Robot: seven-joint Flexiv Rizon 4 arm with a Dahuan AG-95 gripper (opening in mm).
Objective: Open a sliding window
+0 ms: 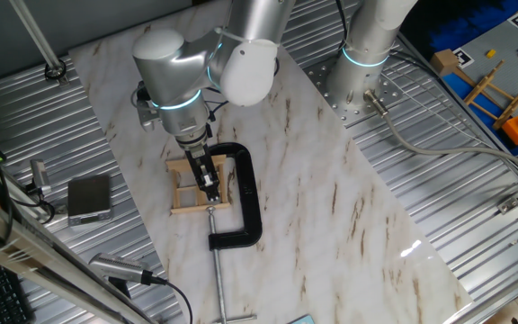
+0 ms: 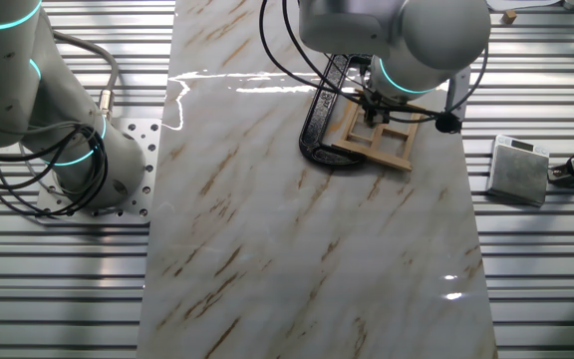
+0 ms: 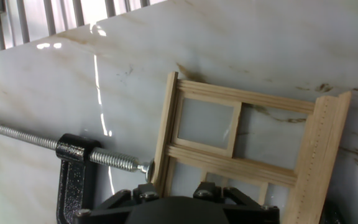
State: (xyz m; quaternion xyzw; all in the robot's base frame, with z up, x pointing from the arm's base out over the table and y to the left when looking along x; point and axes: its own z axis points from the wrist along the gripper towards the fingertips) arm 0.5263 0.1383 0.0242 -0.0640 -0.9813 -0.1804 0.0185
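Note:
The sliding window (image 1: 190, 187) is a small pale wooden frame with cross-bar panes, lying flat on the marble board. It also shows in the other fixed view (image 2: 382, 143) and the hand view (image 3: 235, 163). My gripper (image 1: 209, 186) points down at a tilt onto the window, its tips on or inside the frame near the right side. In the fixed view the black fingers look pressed together as one narrow bar. In the other fixed view the gripper (image 2: 374, 115) is mostly hidden by the wrist. In the hand view the black fingertips show at the bottom edge, beside the housing.
A black metal C-clamp (image 1: 246, 193) grips the window's edge; its long screw (image 1: 219, 270) runs toward the near edge of the marble board (image 1: 331, 207). A small grey box (image 1: 89, 198) sits on the ribbed metal table at left. The arm's base (image 1: 367, 63) stands behind.

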